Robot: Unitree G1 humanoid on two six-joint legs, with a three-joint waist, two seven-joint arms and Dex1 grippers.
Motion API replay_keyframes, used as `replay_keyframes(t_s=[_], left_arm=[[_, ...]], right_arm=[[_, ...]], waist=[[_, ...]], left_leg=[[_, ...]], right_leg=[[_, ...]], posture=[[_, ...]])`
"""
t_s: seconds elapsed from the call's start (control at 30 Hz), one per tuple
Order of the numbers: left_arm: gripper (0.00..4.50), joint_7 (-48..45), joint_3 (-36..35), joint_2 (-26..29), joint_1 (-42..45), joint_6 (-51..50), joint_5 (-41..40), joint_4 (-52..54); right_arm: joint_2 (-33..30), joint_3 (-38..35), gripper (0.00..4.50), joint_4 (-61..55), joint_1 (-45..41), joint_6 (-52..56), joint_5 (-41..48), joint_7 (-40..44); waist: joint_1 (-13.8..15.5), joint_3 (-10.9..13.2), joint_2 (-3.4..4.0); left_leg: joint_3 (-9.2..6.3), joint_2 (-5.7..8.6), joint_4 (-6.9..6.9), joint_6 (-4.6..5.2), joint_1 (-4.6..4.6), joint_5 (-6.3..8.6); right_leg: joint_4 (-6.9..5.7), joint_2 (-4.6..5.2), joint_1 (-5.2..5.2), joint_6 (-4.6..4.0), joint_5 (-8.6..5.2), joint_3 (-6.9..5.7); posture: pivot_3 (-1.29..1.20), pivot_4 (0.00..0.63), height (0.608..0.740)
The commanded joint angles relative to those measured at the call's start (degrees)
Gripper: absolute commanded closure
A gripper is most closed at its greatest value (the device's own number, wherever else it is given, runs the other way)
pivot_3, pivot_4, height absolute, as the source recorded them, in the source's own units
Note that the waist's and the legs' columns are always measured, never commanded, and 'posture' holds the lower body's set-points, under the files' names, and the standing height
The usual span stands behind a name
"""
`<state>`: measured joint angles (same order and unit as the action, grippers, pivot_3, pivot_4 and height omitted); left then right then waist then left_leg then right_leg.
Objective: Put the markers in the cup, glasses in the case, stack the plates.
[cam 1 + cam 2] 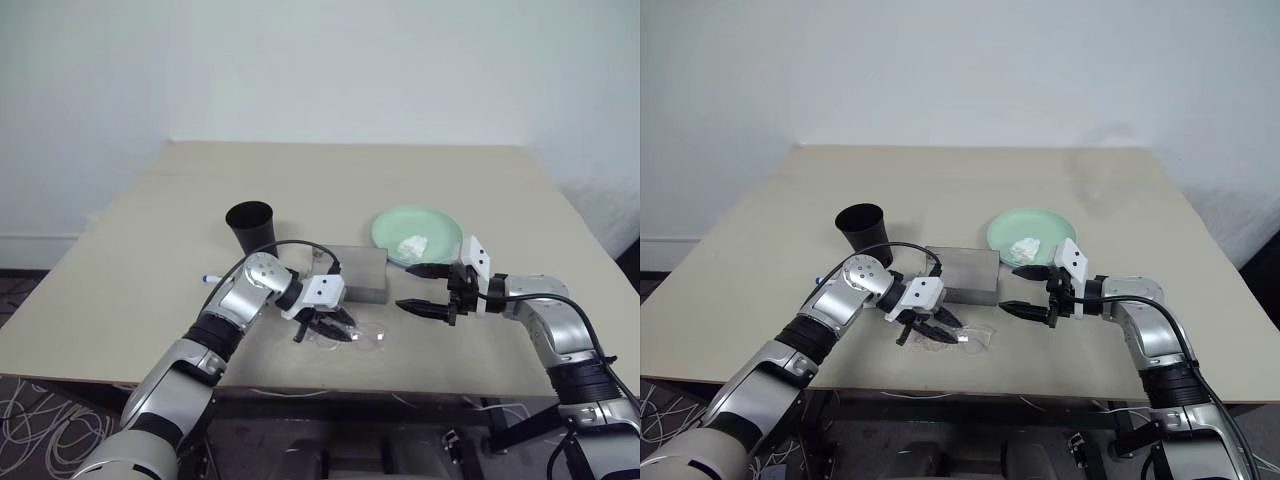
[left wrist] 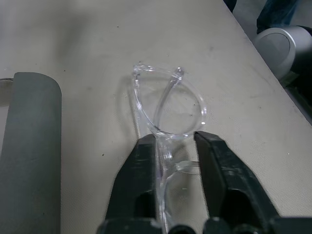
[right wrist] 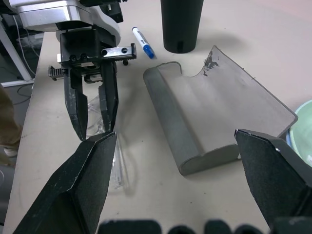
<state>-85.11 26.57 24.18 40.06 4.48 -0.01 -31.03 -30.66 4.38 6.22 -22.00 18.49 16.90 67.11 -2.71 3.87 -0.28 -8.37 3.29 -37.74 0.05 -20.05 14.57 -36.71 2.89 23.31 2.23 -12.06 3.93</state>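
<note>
Down on the matte table (image 1: 120,280), the left gripper (image 2: 176,146) straddles the clear glasses (image 2: 165,105), apparently not yet clamped; the grey case (image 3: 214,122) lies beside it. The right gripper (image 3: 175,161) hovers spread.

A beige table (image 1: 120,260) stands against a plain white wall (image 1: 320,60).

I see my left gripper (image 1: 325,330) lowered onto the clear transparent-framed glasses (image 1: 355,336), just in front of the grey rectangular case (image 1: 362,272). My right gripper (image 1: 420,289) hangs open beside the mint green round plate (image 1: 440,226).
</note>
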Motion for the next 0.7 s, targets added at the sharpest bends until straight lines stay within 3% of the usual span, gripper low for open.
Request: replay_keyframes(t_s=[0.03, 0.17, 0.37, 0.7], left_arm=[[3.16, -0.29, -0.82, 0.70, 0.87, 0.27, 0.13, 1.85], [3.16, -0.96, -0.70, 1.18, 1.09, 0.13, 0.15, 2.05], [4.46, -1.32, -0.94, 1.22, 1.85, -0.07, 0.20, 1.74], [4.46, -2.26, -2.30, 0.92, 1.95, -2.25, -1.96, 3.62]], right_arm=[[-0.18, -0.34, 0.28, -0.57, -1.55, -1.32, 0.35, -0.56], [-0.19, -0.07, 0.28, -0.24, -1.75, -1.66, 0.30, -0.85], [-0.23, 0.29, 0.28, 0.49, -1.91, -2.39, 0.19, -1.21], [-0.32, 0.54, 0.28, 1.90, -2.25, -3.71, -0.22, -1.58]], waist=[[-0.01, 0.00, 0.00], [-0.01, 0.00, 0.00], [0.01, -0.01, 0.03], [0.03, -0.01, 0.02]], left_leg=[[0.00, 0.00, -0.02, 0.00, -0.01, 0.00], [0.00, 0.00, -0.07, 0.00, -0.03, 0.00], [0.00, 0.01, -0.07, 0.01, -0.03, 0.01], [-0.03, 0.02, -0.17, 0.04, -0.01, -0.01]], right_leg=[[0.00, 0.00, 0.00, 0.03, 0.02, 0.00], [0.00, 0.00, 0.00, 0.07, 0.04, 0.00], [0.01, 0.00, -0.01, 0.07, 0.04, 0.00], [0.00, 0.00, -0.10, 0.08, 0.05, -0.02]], posture=[[0.00, 0.000, 0.737], [0.00, 0.000, 0.737], [0.00, 0.000, 0.737], [0.00, 0.000, 0.737]])
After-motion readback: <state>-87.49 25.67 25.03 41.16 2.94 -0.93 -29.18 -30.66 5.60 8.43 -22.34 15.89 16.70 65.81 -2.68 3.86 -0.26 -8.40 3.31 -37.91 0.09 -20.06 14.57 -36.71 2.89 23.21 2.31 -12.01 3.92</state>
